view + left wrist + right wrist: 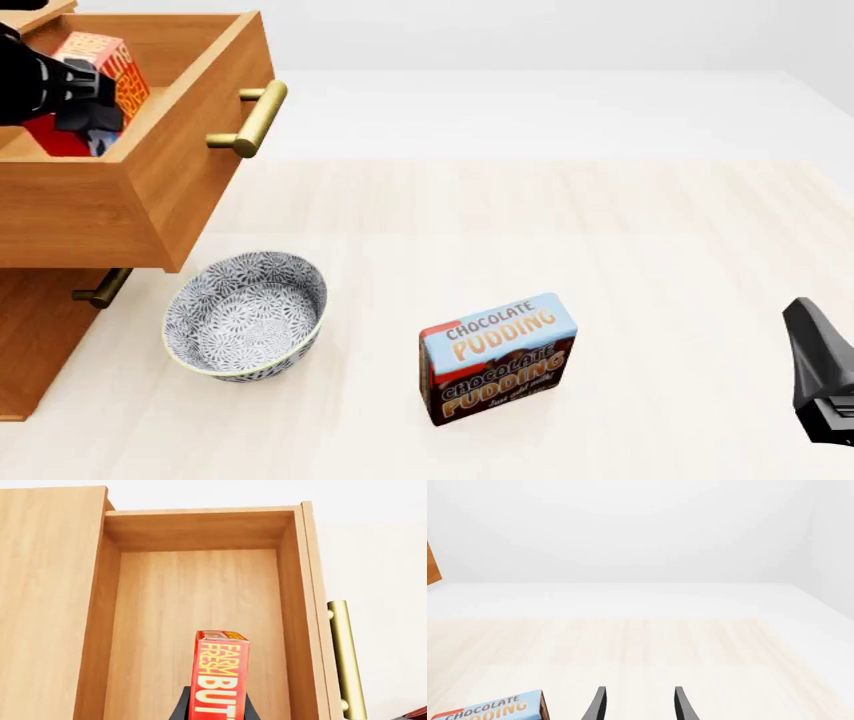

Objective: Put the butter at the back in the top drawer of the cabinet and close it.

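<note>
The butter (221,675), a red and orange box, stands on edge between my left gripper's (215,707) black fingers, which are shut on it. It hangs inside the open top drawer (200,595), above the drawer's floor near the handle end. In the front view the butter (118,72) and the left gripper (83,108) are inside the pulled-out top drawer (200,150) of the cabinet (40,340) at the far left. The drawer's brass handle (250,120) points toward the table's middle. My right gripper (637,707) is open and empty, low at the right edge (821,375).
A patterned grey bowl (247,315) sits on the table just below the open drawer. The chocolate pudding box (498,358) stands in the middle front and shows in the right wrist view (490,710). A lower drawer's handle (104,288) shows under the open drawer.
</note>
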You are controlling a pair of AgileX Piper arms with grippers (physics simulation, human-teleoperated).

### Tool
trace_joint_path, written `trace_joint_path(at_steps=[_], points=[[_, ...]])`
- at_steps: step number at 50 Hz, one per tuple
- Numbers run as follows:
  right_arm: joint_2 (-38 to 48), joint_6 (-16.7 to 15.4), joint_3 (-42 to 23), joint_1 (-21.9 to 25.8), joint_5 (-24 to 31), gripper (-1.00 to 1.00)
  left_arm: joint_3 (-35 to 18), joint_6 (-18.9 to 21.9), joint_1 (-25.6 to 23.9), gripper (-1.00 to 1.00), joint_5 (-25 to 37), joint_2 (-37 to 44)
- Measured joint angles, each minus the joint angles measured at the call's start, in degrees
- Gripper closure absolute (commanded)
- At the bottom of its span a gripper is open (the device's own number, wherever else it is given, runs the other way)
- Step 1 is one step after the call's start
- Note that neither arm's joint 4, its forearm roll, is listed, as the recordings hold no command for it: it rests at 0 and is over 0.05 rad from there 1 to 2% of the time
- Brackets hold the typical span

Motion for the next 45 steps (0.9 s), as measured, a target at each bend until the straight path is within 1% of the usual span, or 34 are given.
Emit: trace_joint_path(at_steps=[45], points=[[0.0,0.0,0.0,0.0,0.0,-1.0,2.7,0.3,1.9,1.0,-2.0,1.2]])
